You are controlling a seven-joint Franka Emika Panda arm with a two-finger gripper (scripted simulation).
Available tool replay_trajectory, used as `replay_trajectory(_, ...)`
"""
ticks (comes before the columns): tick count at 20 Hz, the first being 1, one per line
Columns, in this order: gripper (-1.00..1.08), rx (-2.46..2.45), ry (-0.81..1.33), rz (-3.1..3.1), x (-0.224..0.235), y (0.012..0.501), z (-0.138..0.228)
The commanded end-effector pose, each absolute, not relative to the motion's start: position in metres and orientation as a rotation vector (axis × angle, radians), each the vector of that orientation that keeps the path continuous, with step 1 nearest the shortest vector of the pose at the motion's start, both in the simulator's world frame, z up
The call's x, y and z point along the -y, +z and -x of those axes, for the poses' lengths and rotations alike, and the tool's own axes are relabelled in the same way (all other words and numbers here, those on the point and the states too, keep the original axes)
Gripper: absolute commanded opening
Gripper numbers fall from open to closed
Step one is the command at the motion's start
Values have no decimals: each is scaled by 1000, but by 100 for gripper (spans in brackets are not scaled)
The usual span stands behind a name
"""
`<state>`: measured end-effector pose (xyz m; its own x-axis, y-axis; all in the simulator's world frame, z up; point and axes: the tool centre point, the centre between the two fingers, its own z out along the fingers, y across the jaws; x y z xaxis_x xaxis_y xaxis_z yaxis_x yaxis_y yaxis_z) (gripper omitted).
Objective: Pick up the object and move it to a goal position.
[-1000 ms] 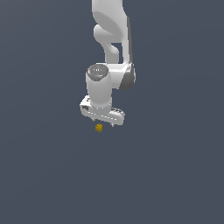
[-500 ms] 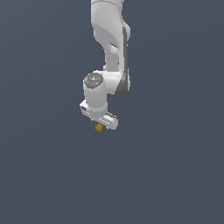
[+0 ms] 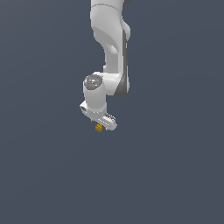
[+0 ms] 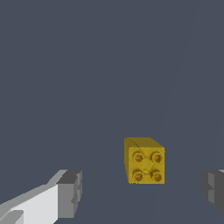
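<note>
Nothing of the task looks finished from where I stand: the cube (image 3: 99, 127) is not yet gripped, and I see no marker for the goal, so where it has to go I cannot tell. The arm (image 3: 111, 48) reaches down from the top of the exterior view with the gripper (image 3: 104, 123) low over the plain dark ground. The yellow cube peeks out just under the gripper's lower edge, a touch toward the exterior view's left.

The wrist view tells more. There the cube (image 4: 145, 160) is a small yellow block with four round studs on one face, lying between the two fingers but not centred: it is nearer one finger than the other. One fingertip (image 4: 69, 194) shows grey on a white finger, and the other (image 4: 213, 187) is only partly in frame at the edge.

The gripper (image 4: 141, 190) is spread wide, far wider than the cube, and bare ground shows on both sides of the cube, so neither finger touches it and the gripper holds nothing.

My guess is that the approach is nearly done. Closing on the cube, lifting and carrying it all remain.
</note>
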<state>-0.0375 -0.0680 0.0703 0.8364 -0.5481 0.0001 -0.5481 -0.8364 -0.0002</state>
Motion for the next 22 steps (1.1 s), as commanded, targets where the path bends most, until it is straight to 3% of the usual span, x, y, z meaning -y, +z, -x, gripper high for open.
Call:
replay_trajectory(1, 100, -899, 1, 3010, 68, 64, 38)
replay_trajectory(14, 100, -907, 0, 3008, 68, 22, 38)
replay_trajectory(15, -100, -907, 0, 3008, 68, 22, 38)
replay_trajectory(22, -100, -907, 0, 3008, 68, 22, 38)
